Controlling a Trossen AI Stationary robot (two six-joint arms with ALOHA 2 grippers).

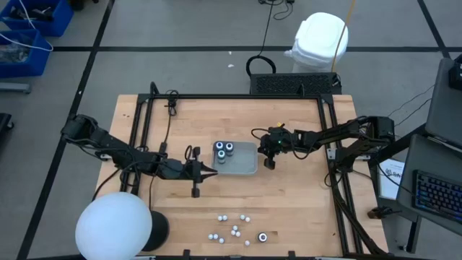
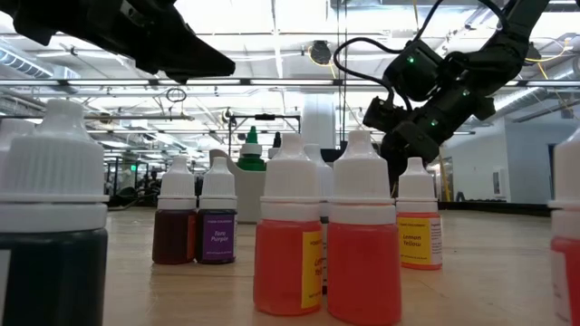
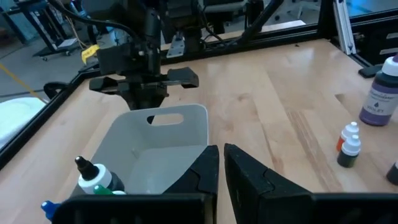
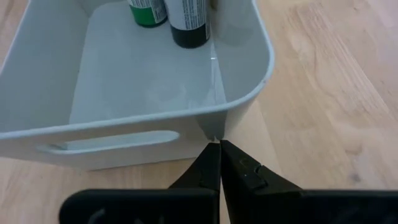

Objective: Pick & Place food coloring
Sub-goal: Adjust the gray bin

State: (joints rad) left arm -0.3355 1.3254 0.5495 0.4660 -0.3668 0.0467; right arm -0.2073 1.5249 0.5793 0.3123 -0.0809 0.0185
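I see left gripper (image 1: 211, 172): nearly closed, empty, beside tray (image 1: 245, 167) | right gripper (image 4: 219, 163): closed, empty, tips at tray rim | bottles (image 1: 225, 150): in tray

Left gripper (image 1: 211, 171) fingers nearly closed, seemingly empty; right gripper (image 1: 269, 163) — fingers closed.

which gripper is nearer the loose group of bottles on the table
Left. The left gripper sits beside the grey tray, closer to the small white-capped bottles; the right gripper is past the tray's far side.
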